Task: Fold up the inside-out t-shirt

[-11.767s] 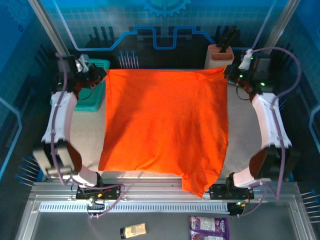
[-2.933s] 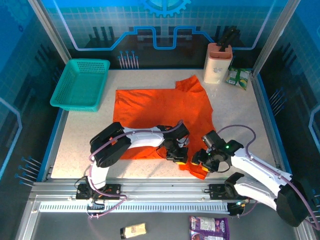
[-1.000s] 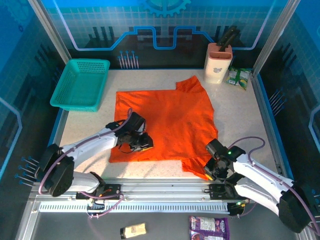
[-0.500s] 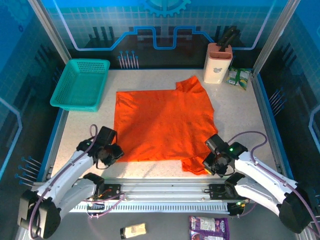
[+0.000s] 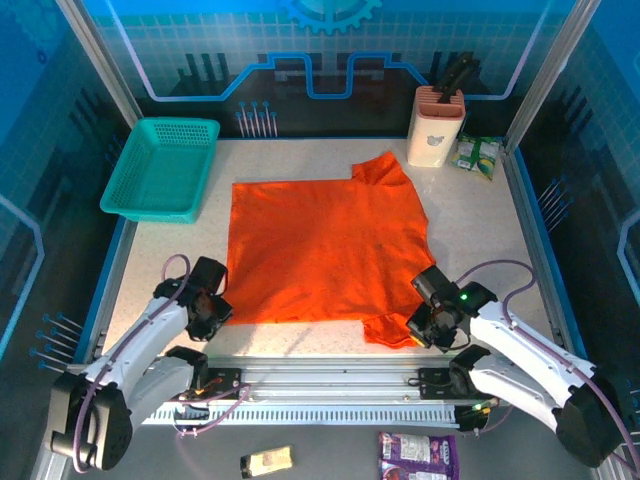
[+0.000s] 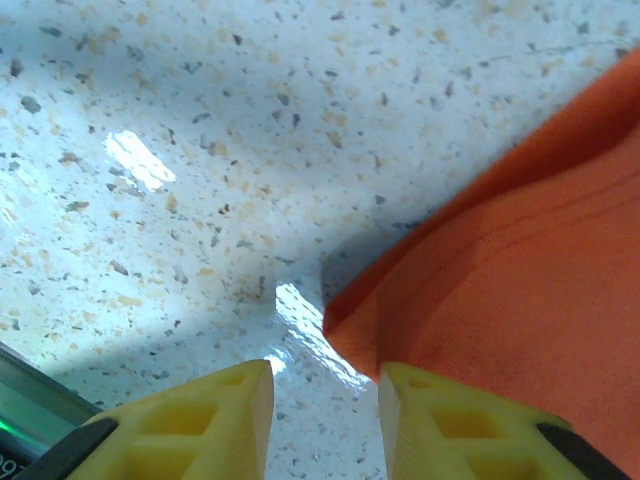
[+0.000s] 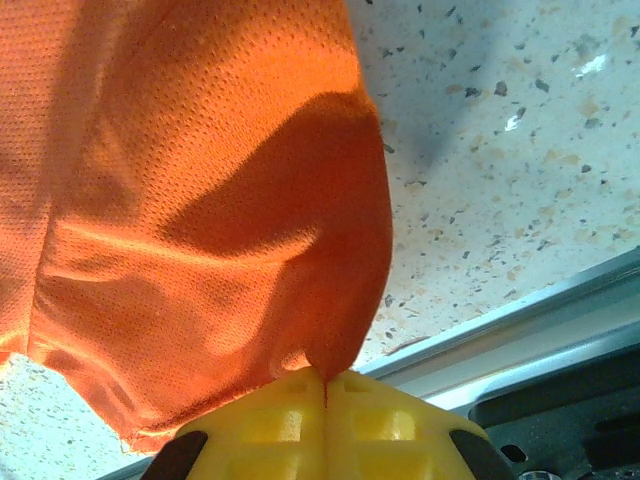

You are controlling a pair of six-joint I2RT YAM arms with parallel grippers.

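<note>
The bright orange t-shirt (image 5: 325,245) lies spread flat on the speckled table, one sleeve at the back right and another bunched at the near right. My left gripper (image 5: 214,311) sits low at the shirt's near-left corner. In the left wrist view its yellow fingers (image 6: 440,420) stand apart, so the left gripper (image 6: 325,390) is open over bare table, with the t-shirt corner (image 6: 520,260) just ahead of the right finger. My right gripper (image 5: 416,330) is shut on the near-right sleeve; in the right wrist view the t-shirt (image 7: 200,200) is pinched in the right gripper (image 7: 325,378).
A teal mesh basket (image 5: 160,165) stands at the back left. A beige knife block (image 5: 437,125) and a green packet (image 5: 475,155) sit at the back right. The metal front rail (image 5: 330,375) runs close on the near side of both grippers.
My left gripper has slid left off the shirt to its near-left corner, and its fingers have parted. The right gripper stays shut on the sleeve, nearly still.
</note>
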